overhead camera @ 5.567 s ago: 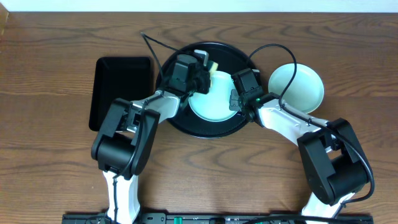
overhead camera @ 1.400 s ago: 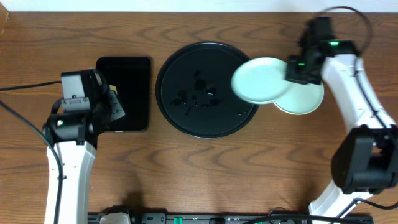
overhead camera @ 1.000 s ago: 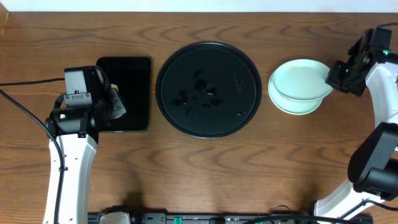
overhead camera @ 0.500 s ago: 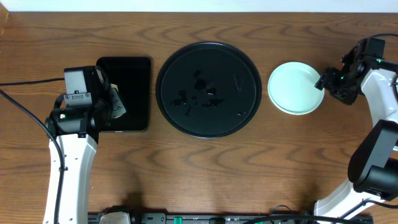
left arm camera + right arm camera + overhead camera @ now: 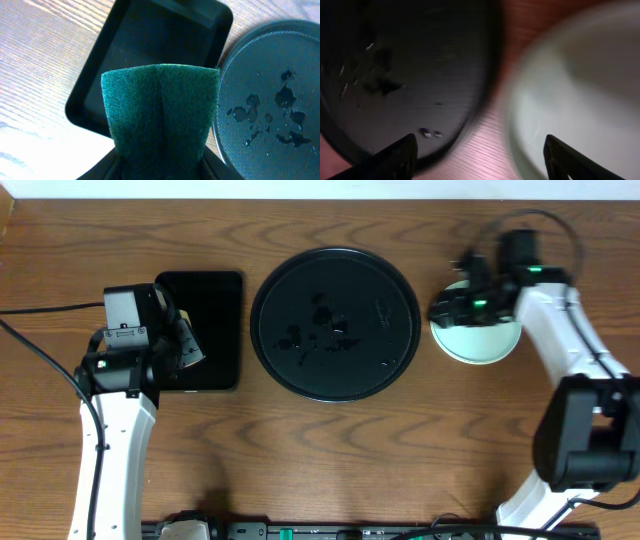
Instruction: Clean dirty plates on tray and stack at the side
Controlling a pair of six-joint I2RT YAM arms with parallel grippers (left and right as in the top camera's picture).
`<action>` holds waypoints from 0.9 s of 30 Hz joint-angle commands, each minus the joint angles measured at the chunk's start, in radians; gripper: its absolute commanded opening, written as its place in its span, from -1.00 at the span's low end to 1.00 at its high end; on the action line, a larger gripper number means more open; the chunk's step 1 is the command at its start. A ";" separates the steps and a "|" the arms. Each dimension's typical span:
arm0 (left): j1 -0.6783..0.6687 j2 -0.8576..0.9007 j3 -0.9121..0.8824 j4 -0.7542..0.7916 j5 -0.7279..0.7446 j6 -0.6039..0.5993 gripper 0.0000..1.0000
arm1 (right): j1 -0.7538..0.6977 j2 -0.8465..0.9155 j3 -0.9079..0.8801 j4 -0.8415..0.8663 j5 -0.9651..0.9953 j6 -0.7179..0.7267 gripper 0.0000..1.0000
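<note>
Right gripper [image 5: 443,308] now above plates [image 5: 487,346]

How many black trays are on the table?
2. The round tray lies in the middle of the overhead view. The rectangular tray lies just left of it. None seems hidden.

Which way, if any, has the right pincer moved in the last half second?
Yes. The right pincer moved left, from right of the plates to their left edge, nearer the round tray.
</note>
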 commanded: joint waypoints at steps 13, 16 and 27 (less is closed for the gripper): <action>0.004 0.080 0.002 0.029 -0.091 0.006 0.26 | 0.510 -0.002 -0.003 0.116 0.294 -0.041 0.98; 0.004 0.093 0.002 0.032 -0.088 0.006 0.57 | 0.537 -0.002 -0.003 0.132 0.386 0.058 0.99; 0.004 0.098 0.002 0.031 -0.080 0.006 0.72 | 0.473 -0.002 -0.003 0.108 0.396 0.172 0.99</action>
